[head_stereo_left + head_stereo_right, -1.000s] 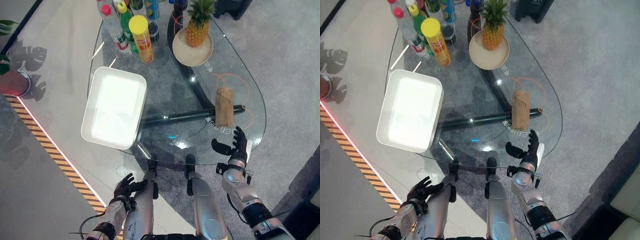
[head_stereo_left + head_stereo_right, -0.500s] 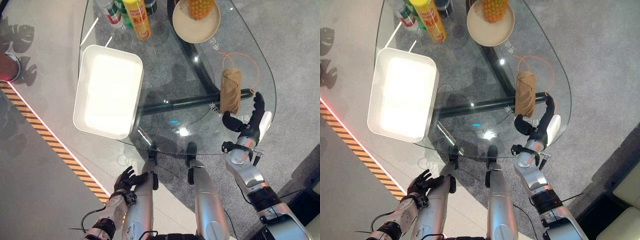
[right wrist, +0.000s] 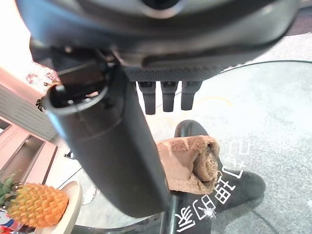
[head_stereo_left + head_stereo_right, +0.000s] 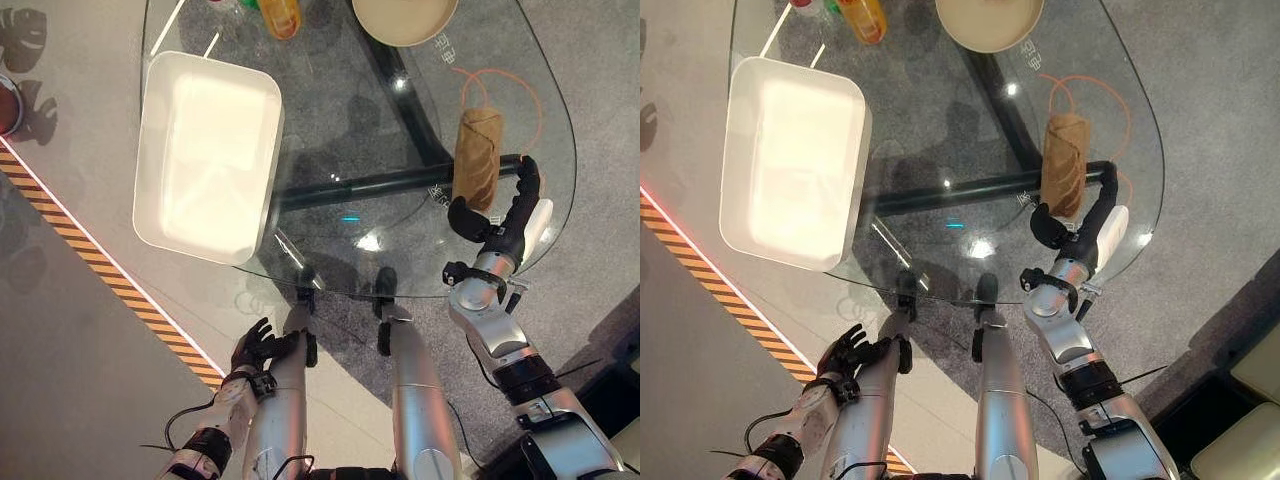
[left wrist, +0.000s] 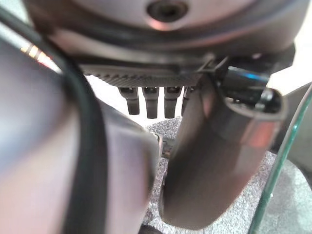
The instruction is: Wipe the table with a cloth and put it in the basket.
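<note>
My right hand [image 4: 497, 228] hovers over the near right edge of the glass table [image 4: 330, 150], fingers straight and spread apart from the thumb, gripping nothing. The fingertips [image 4: 527, 172] reach up just beside the near end of the cloth [image 4: 478, 155], and the thumb [image 4: 463, 218] sits just below that end; I cannot tell whether either touches it. In my right wrist view the cloth [image 3: 192, 164] shows past my thumb as a rolled, tan, fuzzy bundle with a spiral end, lying flat on the clear glass.

The cloth is a short brown cylinder, lengthwise away from me, resting on the table's right part, with a thin orange loop [image 4: 505, 85] curving round its far end on or beneath the glass. The tabletop is transparent and rounded, with a dark tubular frame [image 4: 370, 183] visible through it and grey carpet below.

The basket [image 4: 205, 155] is a white, smooth, rectangular tub with rounded corners and a glossy inside, sitting on the left part of the table, well apart from the cloth. At the far edge stands a round cream plate [image 4: 405, 15], and beside it the bottom of a yellow bottle [image 4: 280, 15].

My left hand [image 4: 258, 347] hangs low by my side, below the table's near edge, fingers loosely spread and holding nothing.
</note>
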`<state>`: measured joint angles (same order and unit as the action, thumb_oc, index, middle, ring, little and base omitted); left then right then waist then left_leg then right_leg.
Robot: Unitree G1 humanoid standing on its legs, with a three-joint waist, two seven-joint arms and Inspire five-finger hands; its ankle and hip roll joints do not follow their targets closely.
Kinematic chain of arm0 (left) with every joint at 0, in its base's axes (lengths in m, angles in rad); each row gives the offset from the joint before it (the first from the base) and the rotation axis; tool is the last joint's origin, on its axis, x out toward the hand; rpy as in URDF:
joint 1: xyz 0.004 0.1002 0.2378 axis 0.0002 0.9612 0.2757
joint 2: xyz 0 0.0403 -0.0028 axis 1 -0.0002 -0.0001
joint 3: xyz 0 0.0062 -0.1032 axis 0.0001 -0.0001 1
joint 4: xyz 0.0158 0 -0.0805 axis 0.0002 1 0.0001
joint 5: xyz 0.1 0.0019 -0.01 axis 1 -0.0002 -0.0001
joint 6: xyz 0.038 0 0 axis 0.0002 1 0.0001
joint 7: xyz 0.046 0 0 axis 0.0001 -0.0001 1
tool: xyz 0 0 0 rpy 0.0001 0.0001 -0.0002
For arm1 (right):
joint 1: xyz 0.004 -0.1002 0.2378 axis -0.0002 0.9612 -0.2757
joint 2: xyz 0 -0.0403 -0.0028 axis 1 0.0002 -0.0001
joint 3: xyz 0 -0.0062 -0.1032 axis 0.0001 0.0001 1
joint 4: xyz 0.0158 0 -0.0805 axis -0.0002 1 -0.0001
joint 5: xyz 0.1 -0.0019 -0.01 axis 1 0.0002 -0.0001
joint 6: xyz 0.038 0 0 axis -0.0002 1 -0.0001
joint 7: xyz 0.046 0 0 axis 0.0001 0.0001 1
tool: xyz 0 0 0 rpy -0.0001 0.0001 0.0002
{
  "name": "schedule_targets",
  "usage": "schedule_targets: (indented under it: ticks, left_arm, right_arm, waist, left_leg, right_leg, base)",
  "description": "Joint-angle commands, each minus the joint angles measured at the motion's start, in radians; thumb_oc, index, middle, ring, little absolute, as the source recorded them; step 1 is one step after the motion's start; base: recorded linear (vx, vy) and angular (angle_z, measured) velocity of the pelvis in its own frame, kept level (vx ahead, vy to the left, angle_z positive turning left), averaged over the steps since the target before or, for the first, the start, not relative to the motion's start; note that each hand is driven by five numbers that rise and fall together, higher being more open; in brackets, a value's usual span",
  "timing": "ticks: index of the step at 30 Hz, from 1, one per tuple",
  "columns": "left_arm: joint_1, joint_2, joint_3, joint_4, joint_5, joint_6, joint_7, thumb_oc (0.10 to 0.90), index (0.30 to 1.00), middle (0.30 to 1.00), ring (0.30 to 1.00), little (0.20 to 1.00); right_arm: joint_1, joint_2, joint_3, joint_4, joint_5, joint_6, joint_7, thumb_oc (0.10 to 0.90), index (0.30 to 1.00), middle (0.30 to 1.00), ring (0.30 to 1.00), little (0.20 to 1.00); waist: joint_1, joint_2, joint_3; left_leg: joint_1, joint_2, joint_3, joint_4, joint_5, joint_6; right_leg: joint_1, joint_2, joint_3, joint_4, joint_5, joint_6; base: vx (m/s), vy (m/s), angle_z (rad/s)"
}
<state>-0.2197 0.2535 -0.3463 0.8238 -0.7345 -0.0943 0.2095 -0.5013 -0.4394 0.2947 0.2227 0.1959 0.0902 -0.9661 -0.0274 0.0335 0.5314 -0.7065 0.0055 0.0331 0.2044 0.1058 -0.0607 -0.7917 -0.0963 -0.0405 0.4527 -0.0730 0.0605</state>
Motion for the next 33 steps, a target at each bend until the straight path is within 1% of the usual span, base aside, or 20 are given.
schedule_targets:
  ticks: [1,6,13,17,21,24,33]
  left_arm:
    - [0.051,-0.003,-0.031,-0.023,-0.032,0.022,0.028,0.8,0.9,0.9,0.9,0.9]
    - [0.037,0.003,-0.043,-0.03,-0.045,0.035,0.045,0.8,0.9,0.9,0.9,0.9]
    - [0.031,0.01,-0.049,-0.04,-0.053,0.031,0.05,0.8,0.9,0.9,0.9,0.9]
    - [0.025,0.016,-0.053,-0.047,-0.057,0.037,0.06,0.8,0.9,0.9,0.9,0.9]
    - [0.015,0.015,-0.051,-0.041,-0.061,0.026,0.071,0.8,0.9,0.9,0.9,0.9]
    - [0.019,0.014,-0.054,-0.049,-0.059,0.027,0.077,0.8,0.9,0.9,0.9,0.9]
    - [0.018,0.02,-0.056,-0.051,-0.072,0.036,0.069,0.8,0.9,0.9,0.9,0.9]
  right_arm:
    - [-0.02,-0.088,-0.033,-0.115,-0.015,-0.031,-0.086,0.8,0.9,0.9,0.9,0.9]
    - [-0.042,-0.09,-0.032,-0.057,0.067,-0.043,-0.101,0.8,0.9,0.9,0.9,0.9]
    - [-0.075,-0.103,-0.033,-0.001,0.099,-0.067,-0.098,0.8,0.9,0.9,0.9,0.9]
    - [-0.102,-0.113,-0.03,0.015,0.116,-0.061,-0.091,0.8,0.9,0.9,0.9,0.9]
    - [-0.133,-0.118,-0.022,0.056,0.162,-0.045,-0.084,0.8,0.9,0.9,0.9,0.9]
    - [-0.139,-0.115,-0.018,0.071,0.159,-0.047,-0.083,0.8,0.9,0.9,0.9,0.9]
    - [-0.187,-0.145,-0.023,0.108,0.147,-0.053,-0.082,0.8,0.9,0.9,0.9,0.9]
  waist:
    - [-0.001,0.01,-0.011]
    - [0.004,0.016,-0.011]
    - [0.012,0.029,-0.011]
    - [0.016,0.037,-0.011]
    - [0.019,0.042,-0.011]
    - [0.021,0.044,-0.011]
    - [0.029,0.05,-0.011]
  left_leg:
    - [-0.089,-0.064,0.01,0.167,-0.111,0.025]
    - [-0.127,-0.062,0.007,0.189,-0.114,0.024]
    - [-0.17,-0.064,0.002,0.199,-0.109,0.022]
    - [-0.191,-0.067,0.001,0.205,-0.109,0.022]
    - [-0.208,-0.068,0.0,0.205,-0.107,0.021]
    - [-0.214,-0.069,0.001,0.206,-0.106,0.022]
    - [-0.217,-0.072,-0.002,0.204,-0.105,0.019]
  right_leg:
    - [-0.008,0.032,-0.051,-0.132,0.113,0.01]
    - [-0.048,0.03,-0.049,-0.114,0.112,0.011]
    - [-0.094,0.03,-0.043,-0.105,0.119,0.012]
    - [-0.117,0.03,-0.039,-0.099,0.121,0.014]
    - [-0.137,0.029,-0.037,-0.099,0.125,0.015]
    - [-0.144,0.029,-0.036,-0.098,0.126,0.014]
    - [-0.147,0.028,-0.037,-0.099,0.129,0.02]
  base:
    - [0.0,0.0,0.0]
    - [0.0,0.0,0.0]
    - [0.0,0.004,0.01]
    - [0.0,0.0,0.0]
    - [0.0,0.0,0.0]
    - [0.01,0.011,0.0]
    - [0.0,0.004,0.0]
